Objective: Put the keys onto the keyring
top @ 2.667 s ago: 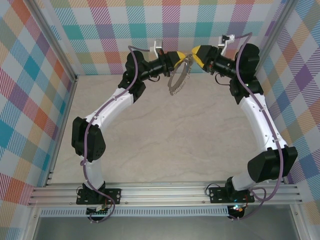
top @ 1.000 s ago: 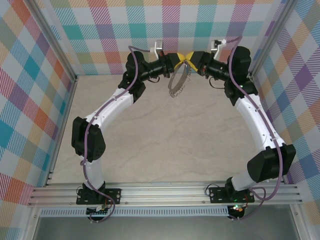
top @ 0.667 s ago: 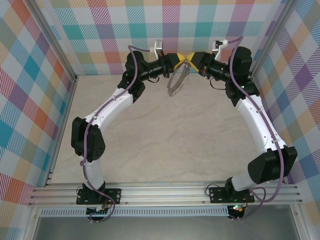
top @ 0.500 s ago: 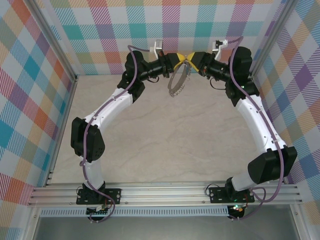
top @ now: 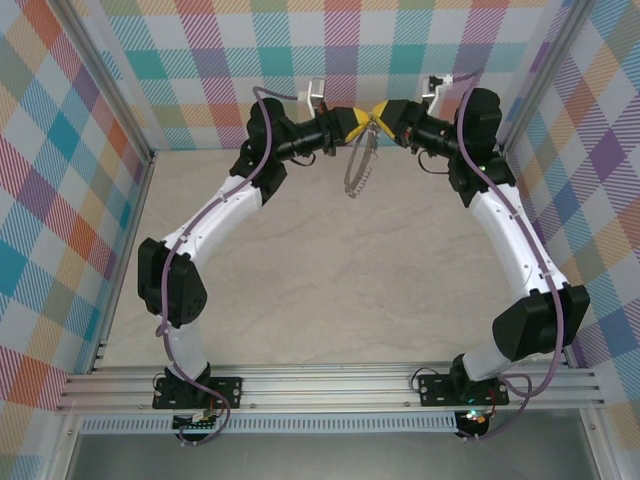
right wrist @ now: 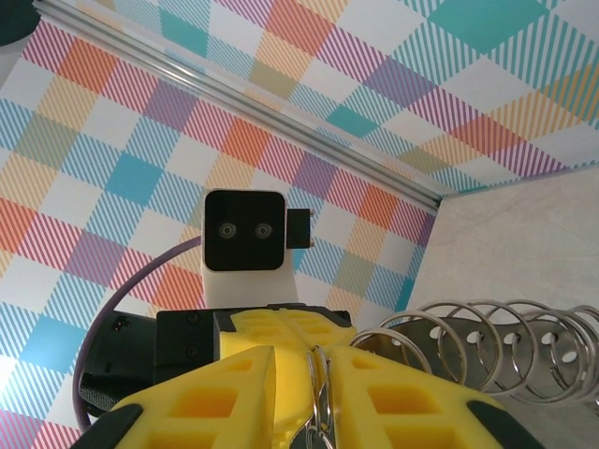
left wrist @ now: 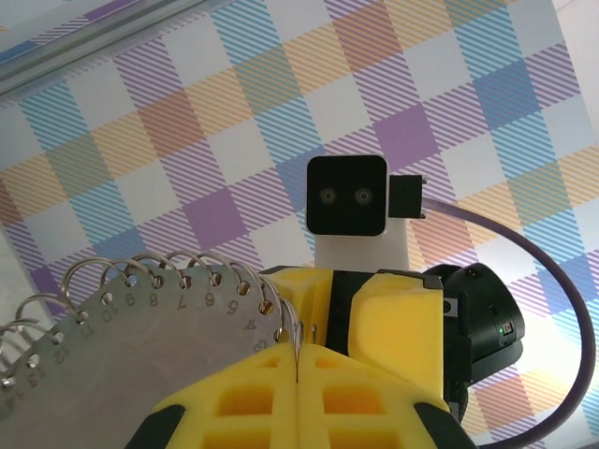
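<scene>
The keyring (top: 358,165) is a grey metal plate edged with several wire rings, and it hangs above the table at the back. My left gripper (top: 356,121) is shut on its upper edge; in the left wrist view the yellow fingers (left wrist: 243,402) meet on a thin ring beside the numbered keyring plate (left wrist: 140,355). My right gripper (top: 384,112) faces it tip to tip. In the right wrist view one wire ring (right wrist: 323,393) stands between its parted fingers (right wrist: 412,398), touching the right one, with a gap on the left. The keys are out of view.
The plaid back wall (top: 330,50) stands close behind both grippers, with aluminium frame posts (top: 110,95) at the corners. The pale marbled table (top: 340,290) lies below the hanging plate. The arms' bases sit on the rail (top: 330,385) at the near edge.
Both grippers have barely moved, still tip to tip. The keyring now hangs a little straighter beneath them.
</scene>
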You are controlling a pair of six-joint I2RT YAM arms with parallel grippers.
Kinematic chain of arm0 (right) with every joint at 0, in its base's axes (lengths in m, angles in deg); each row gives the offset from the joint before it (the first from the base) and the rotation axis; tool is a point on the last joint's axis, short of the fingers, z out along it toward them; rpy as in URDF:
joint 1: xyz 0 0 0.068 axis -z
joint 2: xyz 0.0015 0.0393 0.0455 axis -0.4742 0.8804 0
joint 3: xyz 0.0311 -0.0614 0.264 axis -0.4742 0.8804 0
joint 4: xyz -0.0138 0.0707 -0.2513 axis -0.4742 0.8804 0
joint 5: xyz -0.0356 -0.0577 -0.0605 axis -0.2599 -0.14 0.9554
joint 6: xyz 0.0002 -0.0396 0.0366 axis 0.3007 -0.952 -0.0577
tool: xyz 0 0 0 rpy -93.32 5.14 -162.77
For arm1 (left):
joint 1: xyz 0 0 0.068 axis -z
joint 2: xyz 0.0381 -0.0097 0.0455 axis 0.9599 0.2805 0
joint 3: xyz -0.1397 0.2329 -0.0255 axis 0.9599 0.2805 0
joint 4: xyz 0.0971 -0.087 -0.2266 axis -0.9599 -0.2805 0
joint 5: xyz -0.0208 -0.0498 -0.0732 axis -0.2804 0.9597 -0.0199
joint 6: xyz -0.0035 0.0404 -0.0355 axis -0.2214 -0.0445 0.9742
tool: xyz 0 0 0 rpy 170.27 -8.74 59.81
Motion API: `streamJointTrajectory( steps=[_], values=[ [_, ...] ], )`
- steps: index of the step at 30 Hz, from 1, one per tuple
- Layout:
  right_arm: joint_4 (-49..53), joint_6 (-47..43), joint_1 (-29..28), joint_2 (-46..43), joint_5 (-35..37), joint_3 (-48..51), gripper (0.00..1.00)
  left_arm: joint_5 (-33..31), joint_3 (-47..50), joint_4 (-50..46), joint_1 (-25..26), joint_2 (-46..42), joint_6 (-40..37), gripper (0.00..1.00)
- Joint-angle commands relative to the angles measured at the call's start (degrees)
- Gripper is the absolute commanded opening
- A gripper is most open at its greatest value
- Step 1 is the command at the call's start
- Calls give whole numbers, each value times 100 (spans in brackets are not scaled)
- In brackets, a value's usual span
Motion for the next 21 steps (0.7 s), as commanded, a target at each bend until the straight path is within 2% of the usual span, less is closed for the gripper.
streamJointTrajectory(
  steps=[1, 7, 13, 18, 21],
  values=[
    [-126, -10, -76, 59, -186, -237, 20, 169, -253, -61, -42, -242, -196, 0],
    [51, -135, -83, 50, -332, -241, 22, 212, -408, -209, -40, -178, -284, 0],
    [141, -188, -83, 53, -372, -240, 19, 236, -499, -247, -38, -125, -288, 0],
    [220, -239, -91, 101, -467, -307, 13, 243, -528, -282, -39, -114, -297, 0],
    [282, -309, -105, 77, -519, -316, 6, 237, -545, -321, -44, -118, -314, 0]
  ],
)
